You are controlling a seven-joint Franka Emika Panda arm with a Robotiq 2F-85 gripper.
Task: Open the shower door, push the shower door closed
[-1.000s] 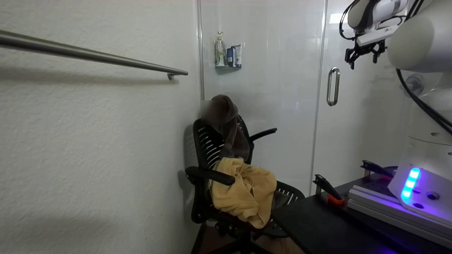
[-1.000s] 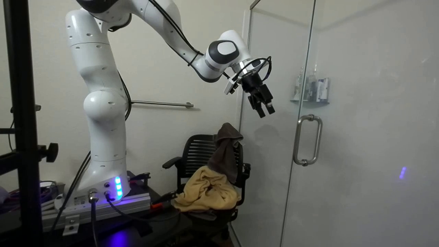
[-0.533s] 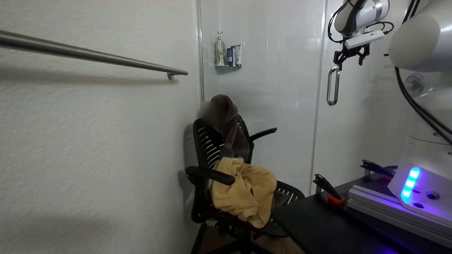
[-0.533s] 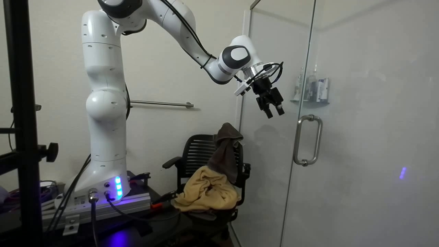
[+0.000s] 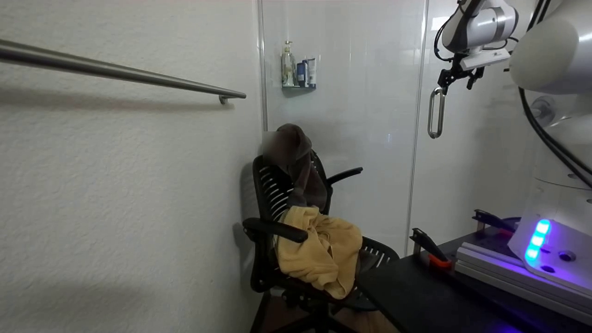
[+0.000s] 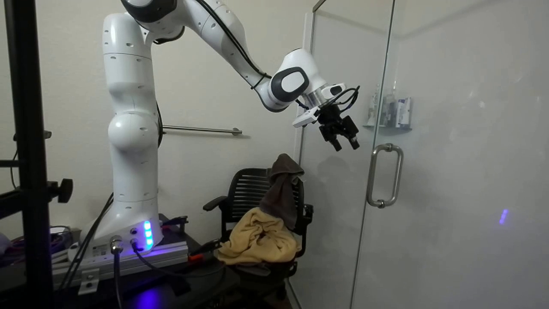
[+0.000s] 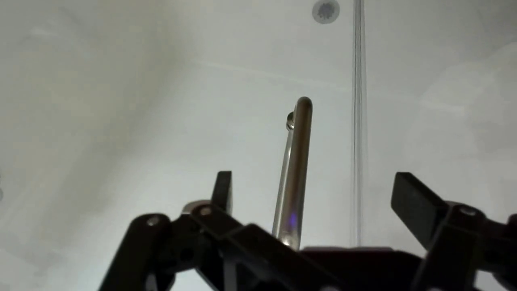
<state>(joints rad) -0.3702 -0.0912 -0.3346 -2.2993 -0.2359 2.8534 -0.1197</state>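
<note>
One hand (image 7: 313, 188), two spread fingers (image 7: 418, 208), one handle (image 7: 298, 173)

One shower door (image 6: 454, 180), one end effector (image 6: 346, 146), one chair (image 6: 246, 186), two armrests (image 5: 275, 230)

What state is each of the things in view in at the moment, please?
Shower door: closed, by the look of it.
Door handle: upright, not gripped.
Fingers: open, clear of the handle.
Black chair: upright.
Yellow cloth: crumpled on the chair.
Brown cloth: draped over the chair's back.
Base lights: lit blue.
Pump bottle: standing upright.
</note>
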